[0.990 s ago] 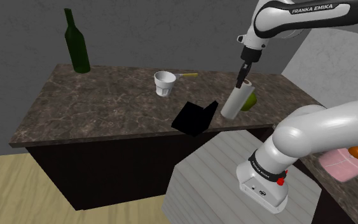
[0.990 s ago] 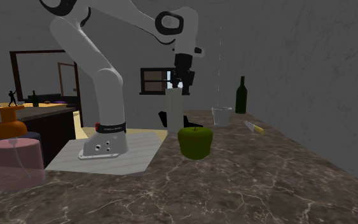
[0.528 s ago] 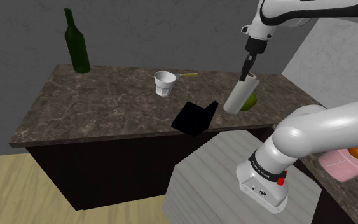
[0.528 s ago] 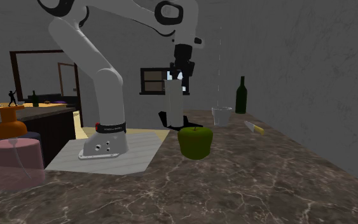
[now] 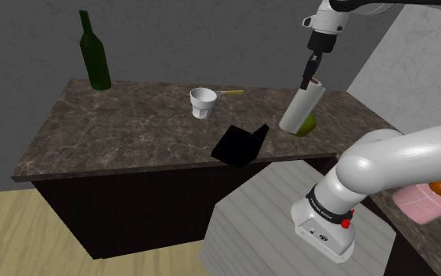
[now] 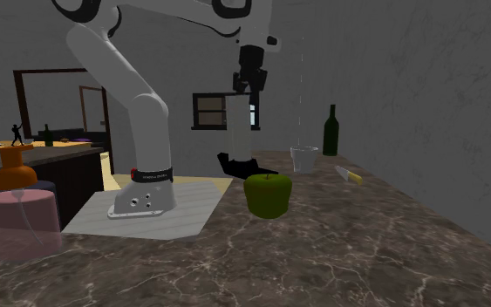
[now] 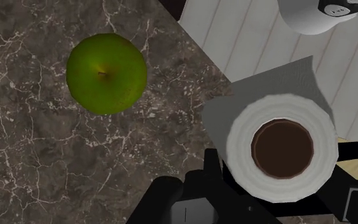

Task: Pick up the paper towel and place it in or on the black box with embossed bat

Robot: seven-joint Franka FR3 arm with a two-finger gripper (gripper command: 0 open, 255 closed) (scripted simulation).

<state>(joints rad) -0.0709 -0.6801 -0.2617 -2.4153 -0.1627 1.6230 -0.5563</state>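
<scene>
My gripper (image 5: 311,81) is shut on the top rim of a white paper towel roll (image 5: 301,110), which hangs upright in the air above the counter's near corner. In the second exterior view the gripper (image 6: 243,86) holds the roll (image 6: 237,127) in front of the black box (image 6: 235,164). The wrist view looks down the roll's brown core (image 7: 282,147), with one finger (image 7: 212,168) pressed on its outer wall. The black box (image 5: 240,145) lies open near the counter's front edge, toward the shoulder view's left of the roll.
A green apple (image 5: 311,125) (image 7: 107,73) sits on the dark marble counter (image 5: 117,129) beside the roll. Farther back stand a white cup (image 5: 203,103), a yellow-handled utensil (image 5: 231,93) and a green bottle (image 5: 93,53). A pink soap dispenser (image 6: 21,214) stands near the stand (image 5: 265,212).
The gripper has risen with the paper towel roll, lifting it higher above the counter and slightly toward the shoulder view's right. Nothing else has moved.
</scene>
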